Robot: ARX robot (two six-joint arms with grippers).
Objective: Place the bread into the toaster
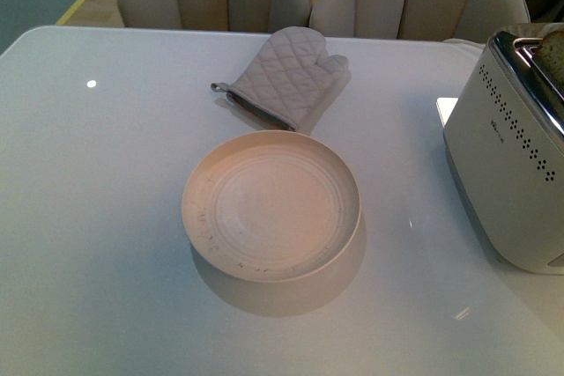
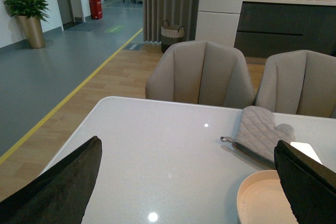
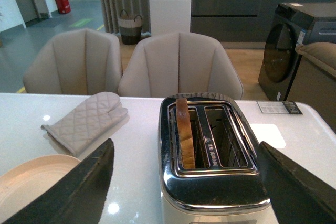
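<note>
The bread [image 3: 184, 132] stood upright in one slot of the toaster [image 3: 212, 179], plate [image 1: 271, 209] bare. My right gripper [image 3: 184, 182] hung open above, left gripper [image 2: 189, 182] open too. Dropping carelessly, I judged, could knock the toaster.

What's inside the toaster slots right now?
The bread stands on edge in one slot of the toaster; the other slot is empty. The slice's lower part is hidden down in the slot.
</note>
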